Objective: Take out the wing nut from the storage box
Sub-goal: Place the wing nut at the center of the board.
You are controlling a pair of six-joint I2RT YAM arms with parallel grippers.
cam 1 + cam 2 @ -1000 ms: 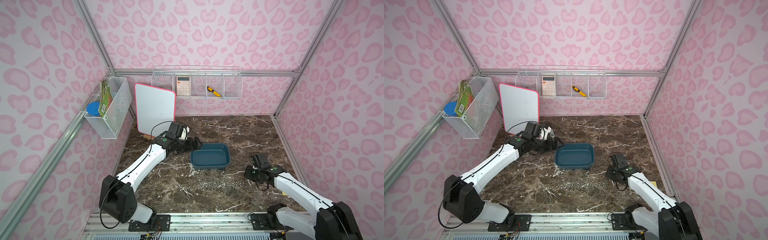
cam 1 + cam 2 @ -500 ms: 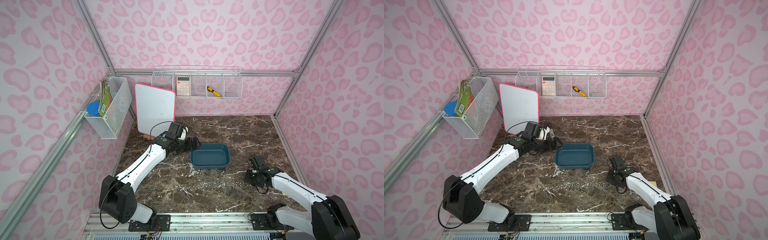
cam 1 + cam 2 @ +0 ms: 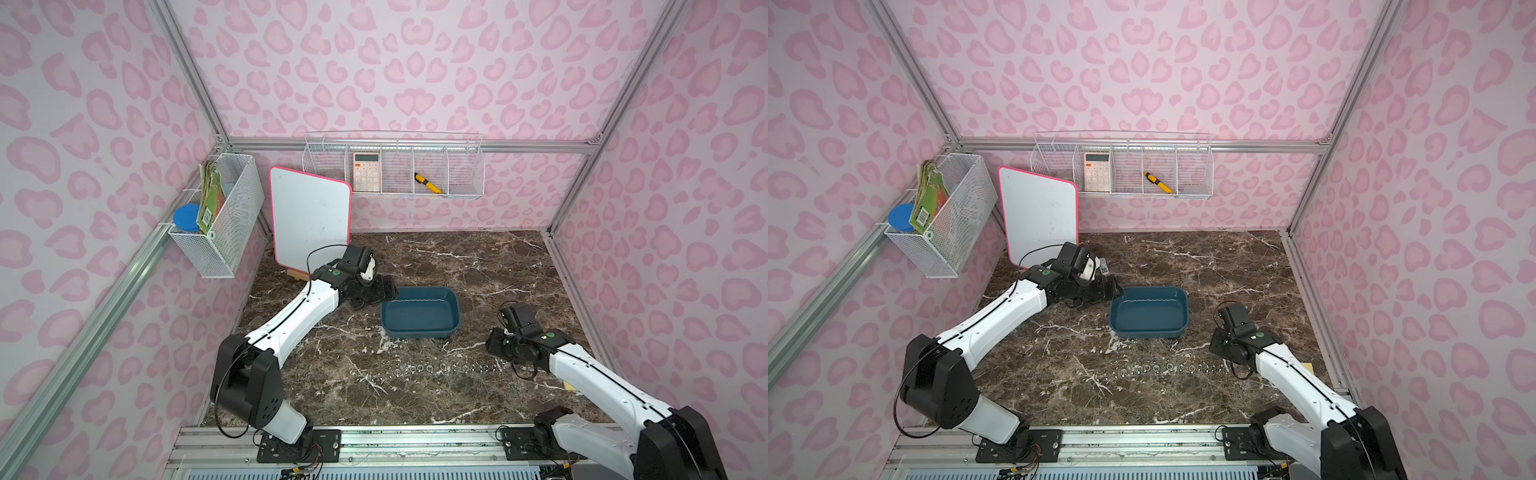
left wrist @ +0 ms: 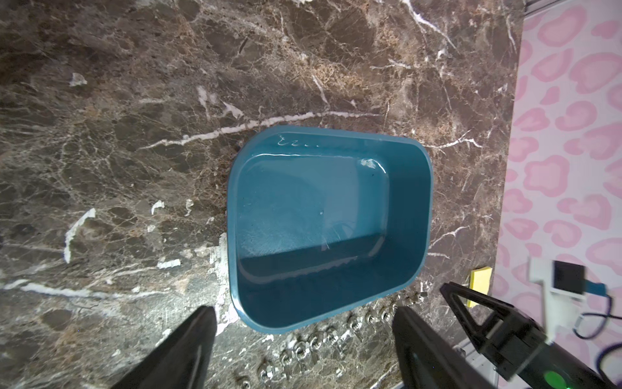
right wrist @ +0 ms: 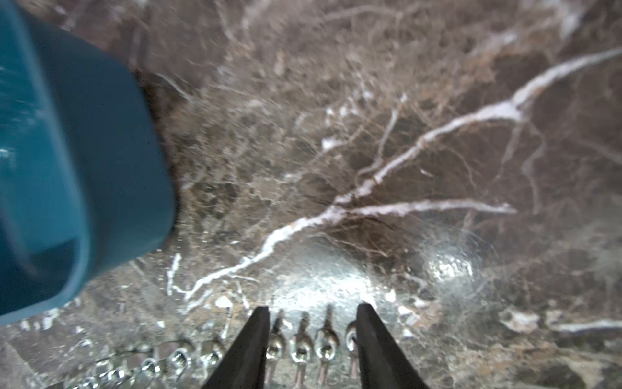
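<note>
The teal storage box [image 3: 419,311] [image 3: 1148,311] sits mid-table, and its inside [image 4: 313,215] shows bare. Several small metal wing nuts [image 3: 444,368] [image 3: 1167,368] [image 4: 336,340] lie in a row on the marble in front of it. My left gripper [image 3: 378,291] [image 4: 303,311] hovers at the box's left end, open and holding nothing. My right gripper [image 3: 500,353] [image 5: 313,308] points down over the right end of the row, open. Three wing nuts [image 5: 301,345] lie on the table between its fingers, not gripped. A corner of the box [image 5: 67,168] shows beside it.
A pink-framed whiteboard [image 3: 309,224] leans at the back left behind my left arm. White wire baskets hang on the left wall [image 3: 220,212] and on the back wall [image 3: 395,170]. A yellow pad [image 4: 479,279] lies near the right wall.
My right gripper has gone from shut to open over the right end of the row. My left gripper's jaws have narrowed a little; the arm has sunk slightly.
</note>
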